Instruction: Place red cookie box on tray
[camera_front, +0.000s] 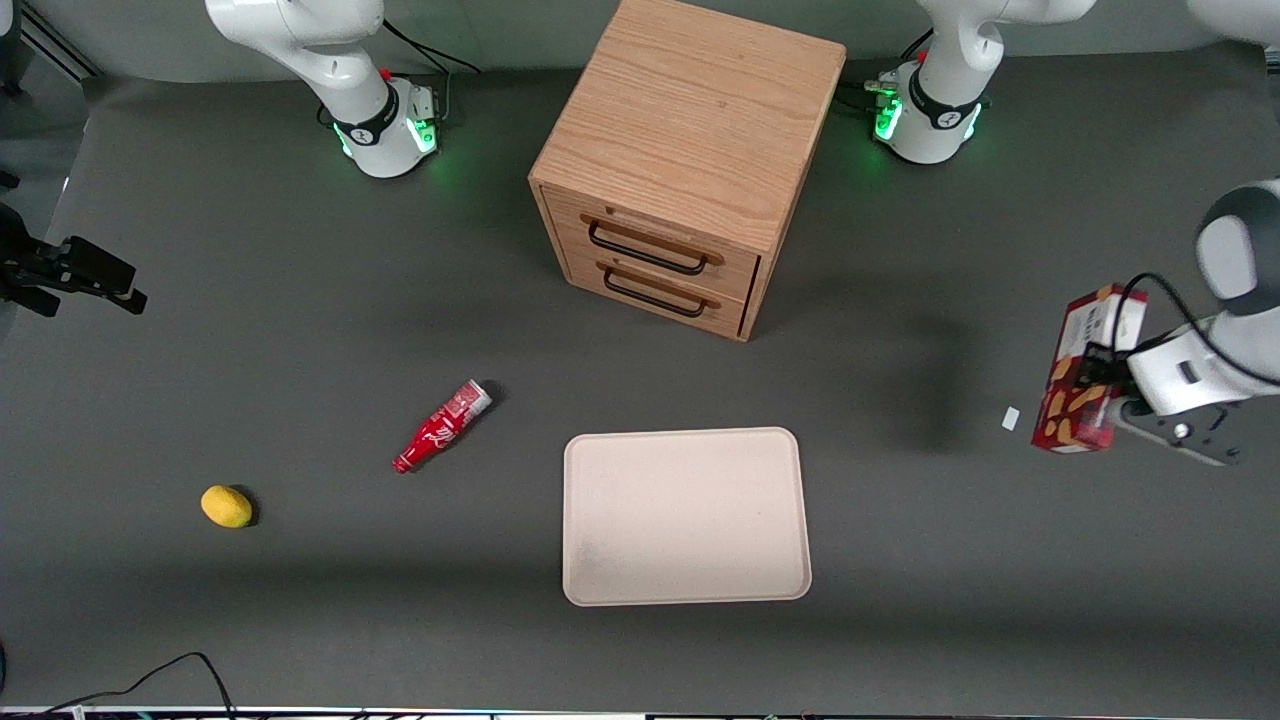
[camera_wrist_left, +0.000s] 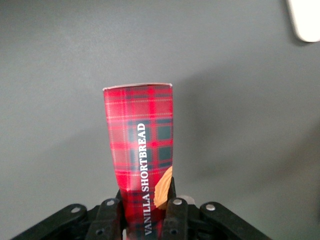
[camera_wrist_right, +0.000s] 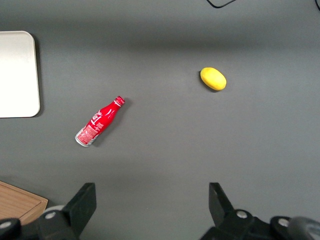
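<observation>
The red cookie box (camera_front: 1080, 372), a slim dark-red plaid carton with tan cookie pictures, hangs above the table at the working arm's end. My gripper (camera_front: 1100, 385) is shut on it, gripping it near its middle. In the left wrist view the box (camera_wrist_left: 141, 150) reads "VANILLA SHORTBREAD" and sticks out from between the black fingers (camera_wrist_left: 173, 212), which press on both its sides. The cream-beige tray (camera_front: 686, 516) lies flat on the table near the front camera, well apart from the box toward the parked arm's end. One tray corner (camera_wrist_left: 306, 19) shows in the left wrist view.
A wooden two-drawer cabinet (camera_front: 680, 165) stands farther from the front camera than the tray. A red soda bottle (camera_front: 441, 426) and a yellow lemon (camera_front: 227, 506) lie toward the parked arm's end. A small white scrap (camera_front: 1010, 418) lies on the table beside the box.
</observation>
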